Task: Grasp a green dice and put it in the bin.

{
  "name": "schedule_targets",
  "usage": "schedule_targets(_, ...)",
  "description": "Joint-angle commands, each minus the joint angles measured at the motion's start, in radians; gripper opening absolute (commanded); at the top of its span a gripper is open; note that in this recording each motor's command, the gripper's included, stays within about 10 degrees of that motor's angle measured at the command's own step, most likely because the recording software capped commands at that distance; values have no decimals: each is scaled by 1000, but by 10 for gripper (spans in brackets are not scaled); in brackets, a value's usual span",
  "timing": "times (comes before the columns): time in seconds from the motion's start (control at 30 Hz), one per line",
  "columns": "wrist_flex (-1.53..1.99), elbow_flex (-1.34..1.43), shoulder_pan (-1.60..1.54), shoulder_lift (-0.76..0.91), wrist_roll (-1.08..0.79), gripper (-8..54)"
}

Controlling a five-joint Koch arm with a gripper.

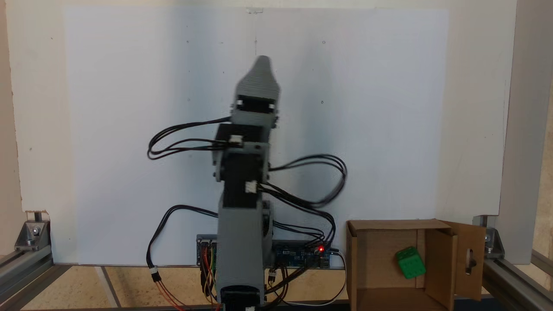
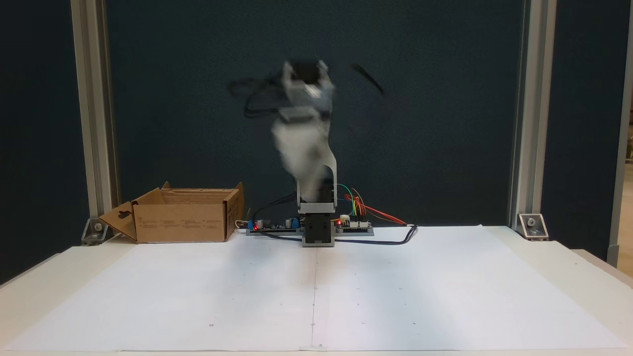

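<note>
The green dice (image 1: 410, 262) lies inside the bin (image 1: 389, 225), a brown cardboard box with open flaps, one of them slotted. In the other fixed view the bin (image 2: 183, 222) stands at the left beside the arm's base, and its walls hide the inside. The gripper (image 1: 262, 61) is far from the bin, over the white sheet in the middle, with nothing seen in it. Only one grey tip shows there. Seen from the front, the gripper (image 2: 307, 185) is motion-blurred and hangs in front of the arm, so its jaws cannot be made out.
A white paper sheet (image 2: 316, 296) covers the table. Circuit boards (image 2: 353, 225) and loose cables (image 1: 311, 172) sit at the arm's base. Aluminium frame posts (image 2: 91, 123) stand at both sides, one right next to the bin.
</note>
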Motion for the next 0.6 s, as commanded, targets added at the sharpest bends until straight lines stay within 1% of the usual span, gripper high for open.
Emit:
schedule_targets(0.0, -161, 58, -144, 48, 32, 440)
schedule_targets(0.13, -360, 310, -129, 101, 29, 441)
schedule_targets(0.23, -507, 443, -57, 135, 23, 445)
schedule_targets(0.43, -814, 572, 196, 261, 26, 444)
schedule_targets(0.57, -992, 658, 213, 399, 28, 443)
